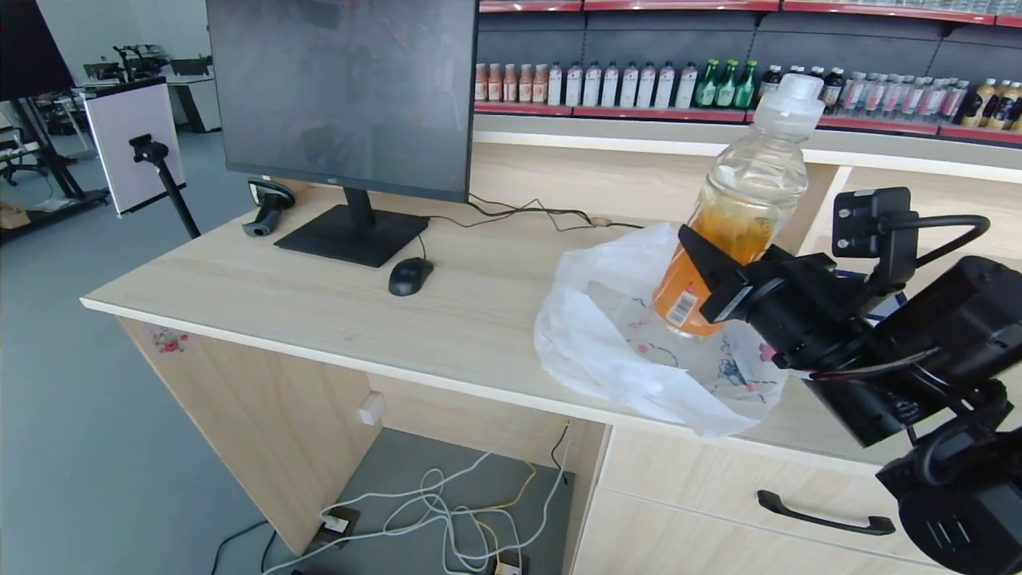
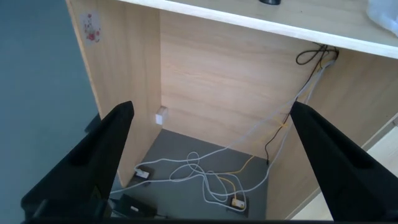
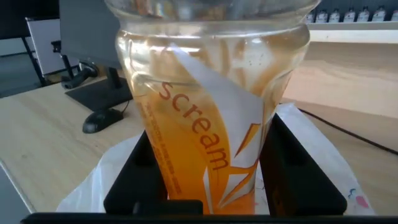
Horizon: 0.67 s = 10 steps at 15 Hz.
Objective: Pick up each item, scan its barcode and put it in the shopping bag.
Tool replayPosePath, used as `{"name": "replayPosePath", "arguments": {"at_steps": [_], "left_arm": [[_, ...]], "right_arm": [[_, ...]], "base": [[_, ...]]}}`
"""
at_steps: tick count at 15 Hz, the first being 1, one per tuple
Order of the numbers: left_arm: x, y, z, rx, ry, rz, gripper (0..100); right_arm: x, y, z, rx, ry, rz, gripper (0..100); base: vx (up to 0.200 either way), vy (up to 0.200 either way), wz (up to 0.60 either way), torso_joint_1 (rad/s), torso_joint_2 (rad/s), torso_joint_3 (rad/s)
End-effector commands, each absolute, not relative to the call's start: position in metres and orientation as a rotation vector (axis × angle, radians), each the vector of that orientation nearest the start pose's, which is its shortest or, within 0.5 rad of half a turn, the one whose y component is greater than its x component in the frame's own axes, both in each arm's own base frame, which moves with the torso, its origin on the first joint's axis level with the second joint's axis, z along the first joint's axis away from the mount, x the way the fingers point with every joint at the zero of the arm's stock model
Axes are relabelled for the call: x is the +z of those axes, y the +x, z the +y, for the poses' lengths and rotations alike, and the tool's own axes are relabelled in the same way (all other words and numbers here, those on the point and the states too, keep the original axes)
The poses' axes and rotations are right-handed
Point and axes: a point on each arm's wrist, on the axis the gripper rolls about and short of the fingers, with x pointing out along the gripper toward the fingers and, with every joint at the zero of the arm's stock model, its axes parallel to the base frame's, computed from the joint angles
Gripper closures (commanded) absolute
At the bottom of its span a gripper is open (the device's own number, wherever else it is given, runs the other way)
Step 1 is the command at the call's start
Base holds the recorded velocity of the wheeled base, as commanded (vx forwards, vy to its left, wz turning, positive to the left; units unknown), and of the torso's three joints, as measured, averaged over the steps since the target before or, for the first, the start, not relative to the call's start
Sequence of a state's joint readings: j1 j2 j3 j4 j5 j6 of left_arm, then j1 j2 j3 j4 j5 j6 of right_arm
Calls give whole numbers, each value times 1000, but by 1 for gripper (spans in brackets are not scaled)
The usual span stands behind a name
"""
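Note:
My right gripper point(image 1: 707, 275) is shut on an orange drink bottle point(image 1: 738, 216) with a white cap, held tilted just above the white plastic shopping bag point(image 1: 631, 343) on the counter. A barcode label shows low on the bottle's side. In the right wrist view the bottle point(image 3: 208, 118) sits between the two black fingers point(image 3: 301, 165), with the bag point(image 3: 323, 149) beneath it. My left gripper point(image 2: 208, 162) hangs open below the counter's level, facing the space under the desk. A black handheld scanner point(image 1: 267, 209) rests on the counter at the far left, beside the monitor.
A large monitor point(image 1: 343, 92) on its stand, a black mouse point(image 1: 409, 275) and loose cables point(image 1: 527, 214) lie on the wooden counter point(image 1: 319, 303). Shelves of bottles point(image 1: 718, 84) line the back wall. Cables and a power strip point(image 2: 211, 180) lie on the floor under the desk. A drawer handle point(image 1: 822, 517) sits at lower right.

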<state>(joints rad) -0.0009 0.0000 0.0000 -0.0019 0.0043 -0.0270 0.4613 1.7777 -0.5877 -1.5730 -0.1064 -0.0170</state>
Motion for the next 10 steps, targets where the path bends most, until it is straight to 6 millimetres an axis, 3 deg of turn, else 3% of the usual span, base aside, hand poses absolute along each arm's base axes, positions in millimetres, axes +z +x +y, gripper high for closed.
{"name": "replayPosePath", "arguments": {"at_steps": [1, 5, 6, 7, 10], "left_arm": [[76, -23, 0, 3, -28, -2, 0], [76, -23, 0, 3, -28, -2, 0], [76, -23, 0, 3, -28, -2, 0], [76, -23, 0, 3, -26, -2, 0], [76, -23, 0, 3, -26, -2, 0]], "right_arm": [[193, 284, 138, 346, 88, -377, 100], [176, 323, 156, 340, 89, -373, 100], [175, 324, 156, 340, 89, -373, 100], [160, 333, 157, 333, 74, -337, 100], [150, 352, 145, 290, 50, -329, 100]], "base": [[0, 0, 0, 0, 0, 0], [0, 0, 0, 0, 0, 0], [0, 0, 0, 0, 0, 0], [0, 0, 0, 0, 0, 0], [0, 0, 0, 0, 0, 0]]}}
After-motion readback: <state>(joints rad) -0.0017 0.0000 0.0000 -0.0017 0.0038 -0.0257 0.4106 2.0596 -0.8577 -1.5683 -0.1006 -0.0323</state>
